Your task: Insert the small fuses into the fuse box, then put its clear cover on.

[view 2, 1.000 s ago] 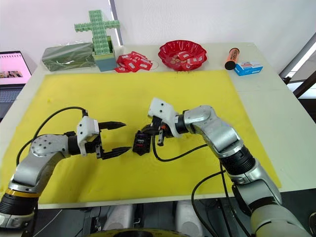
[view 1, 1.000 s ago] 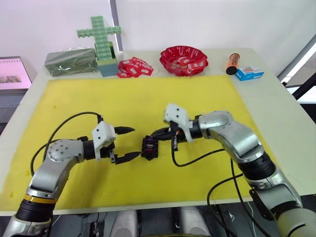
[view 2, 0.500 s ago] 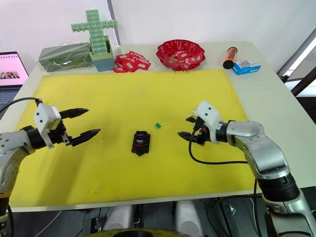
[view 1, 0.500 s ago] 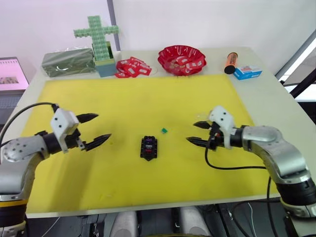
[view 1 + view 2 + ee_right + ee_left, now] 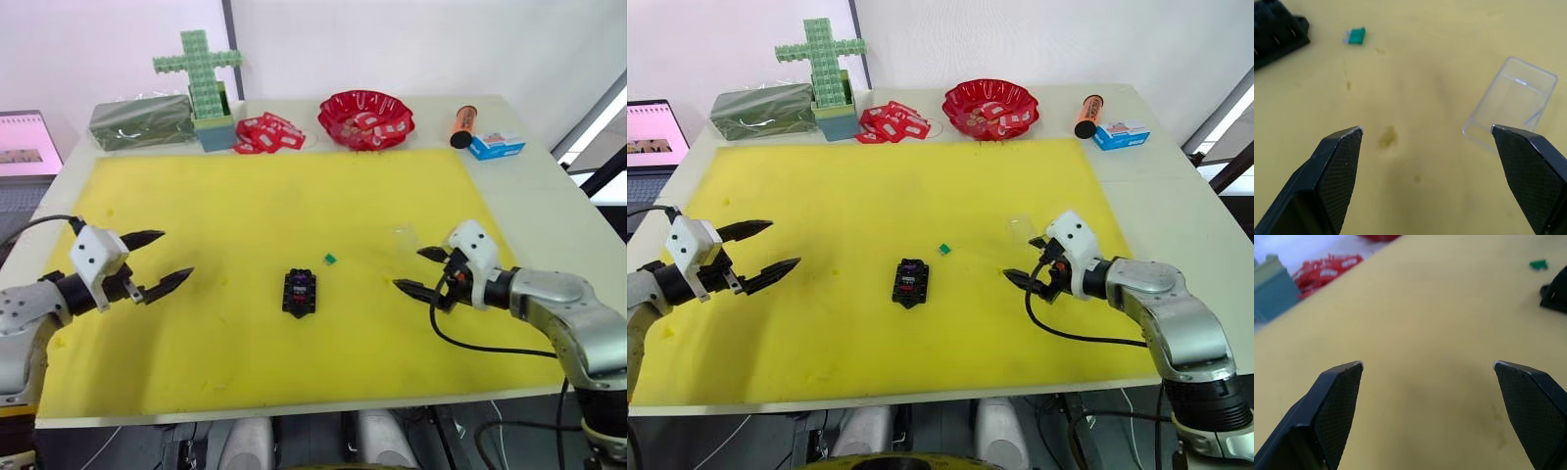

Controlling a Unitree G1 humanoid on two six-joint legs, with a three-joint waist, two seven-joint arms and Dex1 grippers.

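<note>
1. Small black rectangular plastic fuse box [image 5: 299, 292] lies near the middle of the yellow foam mat [image 5: 245, 206], ridged block, coloured fuses seated in it (purple and red tints show; exact count too small to tell).
2. One tiny green flat plastic fuse [image 5: 330, 259] lies loose on the mat just beside the box, toward its far right corner, not touching it.
3. Transparent rectangular plastic cover [image 5: 1511, 102] rests on the mat, well right of the box, near the right gripper [image 5: 423, 269]; nearly invisible from the head views.
4. Right gripper: fingers spread wide, nothing between them, hovering low over the mat with the cover just beyond one fingertip.
5. Left gripper [image 5: 157, 262]: likewise wide open and empty, well left of the box.
6. Step in hand, by my reading: insertion is unfinished, since the green fuse is still out.
7. Next move calls for a fine pinch on the green fuse's thin edges, blades lined up with an empty slot; cover comes afterward.
</note>
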